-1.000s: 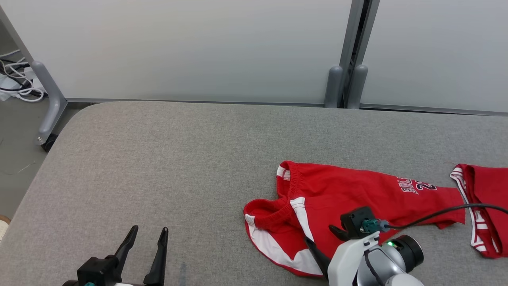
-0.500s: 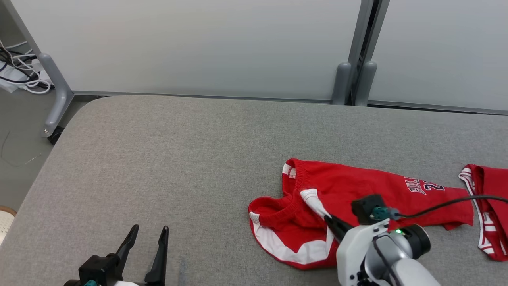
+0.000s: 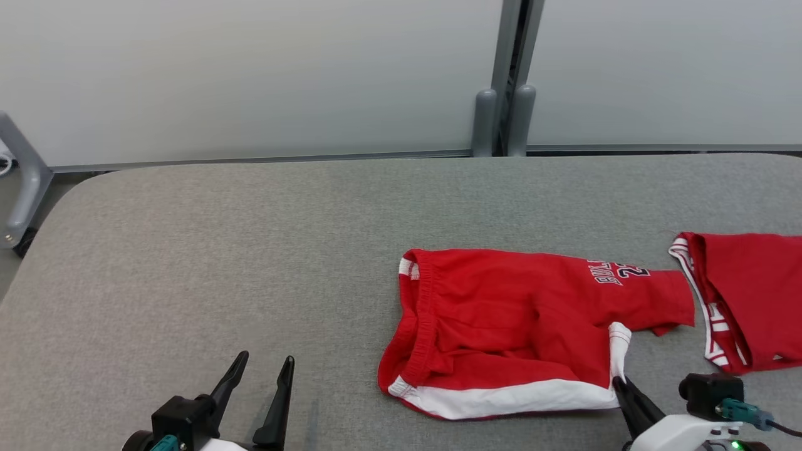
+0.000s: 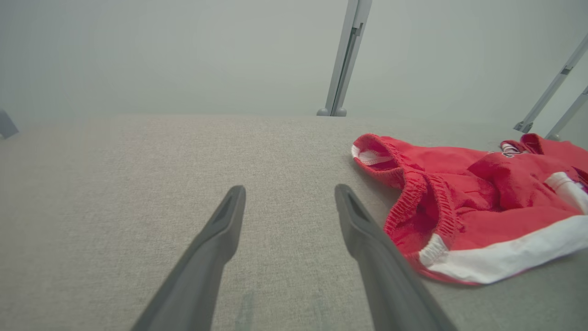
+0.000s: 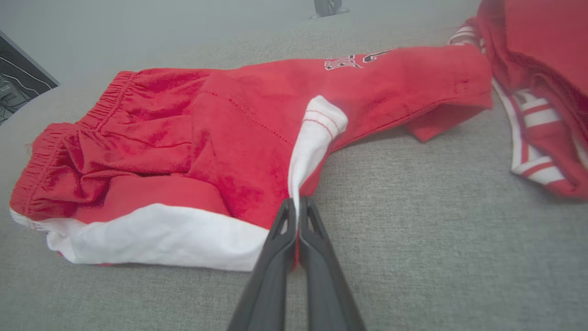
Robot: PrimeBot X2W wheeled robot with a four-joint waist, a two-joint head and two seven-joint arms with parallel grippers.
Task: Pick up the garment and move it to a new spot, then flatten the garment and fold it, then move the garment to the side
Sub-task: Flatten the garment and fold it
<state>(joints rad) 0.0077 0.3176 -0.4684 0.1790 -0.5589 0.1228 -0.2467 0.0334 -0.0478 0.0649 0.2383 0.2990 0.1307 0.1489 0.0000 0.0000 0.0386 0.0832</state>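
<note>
The garment (image 3: 514, 319) is a pair of red shorts with white trim and dark lettering, lying crumpled on the grey padded table (image 3: 250, 250). My right gripper (image 3: 620, 383) is shut on its white-edged hem at the near right corner; in the right wrist view the right gripper (image 5: 296, 202) pinches that white strip of the garment (image 5: 220, 138). My left gripper (image 3: 263, 369) hovers open at the lower left, well clear of the cloth. In the left wrist view the left gripper (image 4: 289, 202) stands over bare table, with the garment (image 4: 459, 207) to its right.
A second red piece of clothing (image 3: 745, 294) with striped trim lies at the table's right edge, close to the shorts. Grey partition panels and posts (image 3: 504, 81) stand behind the table. A wheeled frame leg (image 3: 22, 188) is at the far left.
My right gripper shut on the white hem and drew it toward the near right, spreading the shorts out. The head camera has shifted. The left gripper stayed open and moved a little to the right.
</note>
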